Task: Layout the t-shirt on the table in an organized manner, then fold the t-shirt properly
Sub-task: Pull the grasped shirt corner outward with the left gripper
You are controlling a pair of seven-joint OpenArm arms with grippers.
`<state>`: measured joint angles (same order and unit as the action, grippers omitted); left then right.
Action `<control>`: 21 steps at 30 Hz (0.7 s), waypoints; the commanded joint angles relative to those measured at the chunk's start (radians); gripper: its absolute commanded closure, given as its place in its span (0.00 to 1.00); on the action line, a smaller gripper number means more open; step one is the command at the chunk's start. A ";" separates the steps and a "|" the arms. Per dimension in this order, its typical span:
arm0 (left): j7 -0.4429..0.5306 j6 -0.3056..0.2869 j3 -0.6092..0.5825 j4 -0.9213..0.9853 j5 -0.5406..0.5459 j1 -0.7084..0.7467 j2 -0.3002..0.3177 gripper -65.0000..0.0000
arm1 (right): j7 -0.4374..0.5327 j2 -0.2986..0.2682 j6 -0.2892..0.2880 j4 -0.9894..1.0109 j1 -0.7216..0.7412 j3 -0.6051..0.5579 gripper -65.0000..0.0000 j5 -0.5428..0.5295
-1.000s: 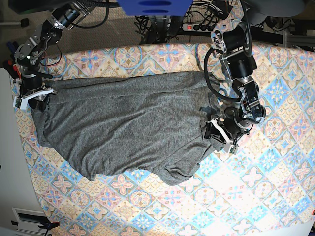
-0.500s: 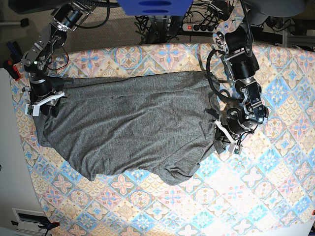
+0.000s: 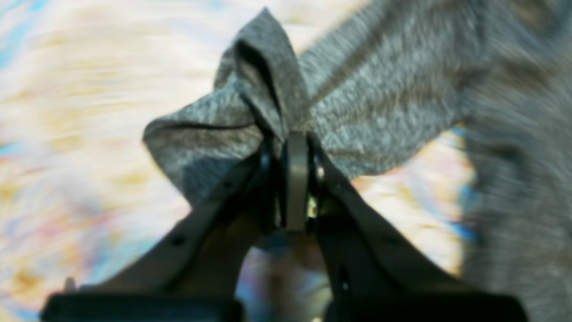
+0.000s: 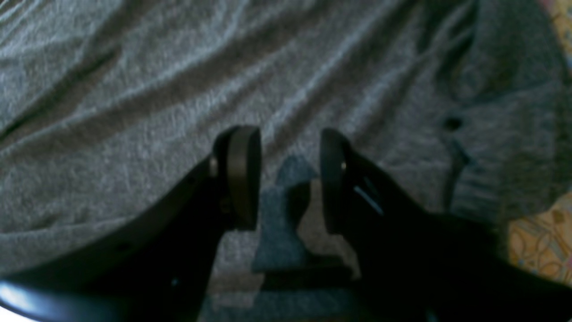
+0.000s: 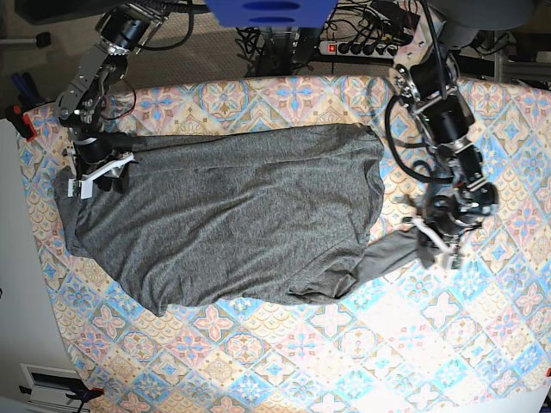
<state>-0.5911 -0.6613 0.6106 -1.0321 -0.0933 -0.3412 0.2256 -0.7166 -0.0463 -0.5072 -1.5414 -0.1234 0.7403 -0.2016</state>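
Left fingers (image 3: 292, 147) pinch t-shirt (image 5: 232, 215) sleeve above table (image 5: 482, 344); right fingers (image 4: 286, 174) parted over fabric, empty.

No readable text anywhere: no label, brand, number or sign shows in any of the views.
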 commanded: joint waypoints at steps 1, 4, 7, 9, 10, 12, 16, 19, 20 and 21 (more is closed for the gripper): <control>0.012 -0.002 -0.007 -0.015 0.008 -0.029 0.018 1.00 | 0.025 -0.014 -0.005 -0.006 0.011 0.002 0.68 -0.012; 0.012 -0.002 -0.002 -0.015 0.007 -0.046 0.033 1.00 | 0.025 -0.014 -0.005 0.017 0.011 0.002 0.68 -0.012; 0.012 -0.001 -0.004 -0.015 0.008 -0.057 0.076 1.00 | 0.018 -0.014 -0.003 0.019 0.011 0.003 0.68 -0.012; 0.007 0.001 -0.005 -0.015 0.007 -0.095 0.090 1.00 | 0.018 -0.014 0.000 0.019 0.011 0.008 0.68 -0.008; 0.006 0.001 -0.005 -0.015 0.005 -0.112 0.102 1.00 | 0.018 -0.014 0.000 0.019 0.008 0.008 0.68 0.014; 0.006 0.001 -0.005 -0.015 0.007 -0.135 0.117 1.00 | 0.018 -0.013 0.000 0.019 -0.006 0.009 0.68 0.077; -0.025 -0.004 -0.030 -0.052 -0.003 -0.206 0.114 1.00 | 0.022 -0.008 0.000 0.019 -0.009 0.009 0.68 0.198; -0.120 -0.004 -0.125 -0.136 0.008 -0.241 0.091 1.00 | 0.022 -0.008 0.000 0.019 -0.011 0.009 0.68 0.202; -0.140 -0.004 -0.160 -0.173 0.008 -0.246 0.071 1.00 | 0.022 -0.008 0.000 0.019 -0.011 0.009 0.68 0.202; -0.149 -0.004 -0.189 -0.210 0.008 -0.246 0.057 1.00 | 0.022 -0.008 0.000 0.017 -0.011 0.009 0.68 0.202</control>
<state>-0.7612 -0.6601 0.4232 -1.2285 -0.1047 -0.5591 0.2817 -0.6937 -0.0444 -0.5083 -1.5097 -0.1394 0.7467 0.0017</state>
